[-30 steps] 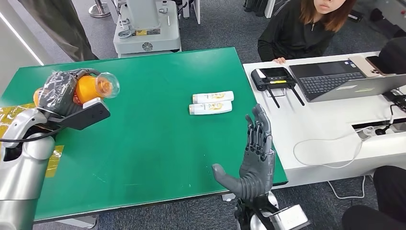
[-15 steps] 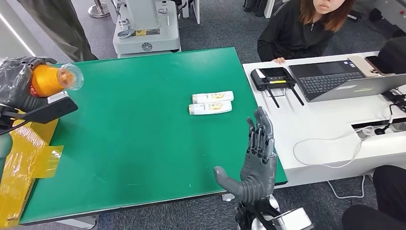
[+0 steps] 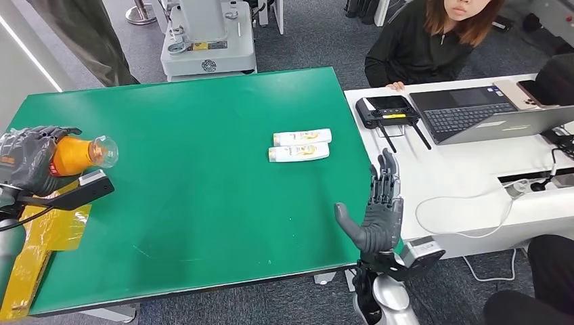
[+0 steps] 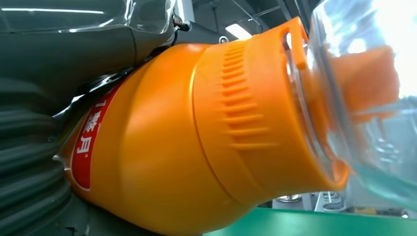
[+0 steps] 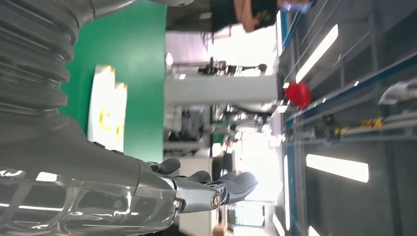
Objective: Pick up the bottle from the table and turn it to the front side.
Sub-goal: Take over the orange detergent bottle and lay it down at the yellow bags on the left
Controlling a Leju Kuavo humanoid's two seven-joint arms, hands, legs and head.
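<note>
Fingers (image 3: 47,132) of the left hand (image 3: 27,159) are wrapping the bottle (image 3: 74,154), grasping it around the lower body and holding it on its side above the counter's (image 3: 203,203) left edge, cap end pointing toward the counter's middle. Right hand (image 3: 379,217) is standing released near the counter's front right corner, fingers apart and straight, holding nothing.

Handling, as a judgement: the bottle is reading as smooth orange plastic, rigid enough not to dent under the grip, probably moderate in weight if full. The glossy body looks slippery; the ribbed collar (image 4: 241,108) below the clear cap (image 4: 364,98) would be offering better purchase, but the cap itself looks thin and may pop off, so the body is the safer place to hold. Grasping near the base is leaving the cap end cantilevered, so a slow turn is advisable.

Hard to make out: the hand is covering the bottle's base and much of its red label (image 4: 91,142), so which face is front cannot be told. The fill level is not visible through the opaque plastic. In the left wrist view the fingers' contact is lost behind the bottle. Two small white tubes (image 3: 298,145) are lying side by side mid-counter, print too small to read. A person (image 3: 433,40) is sitting beyond the white desk, partly cut off.
</note>
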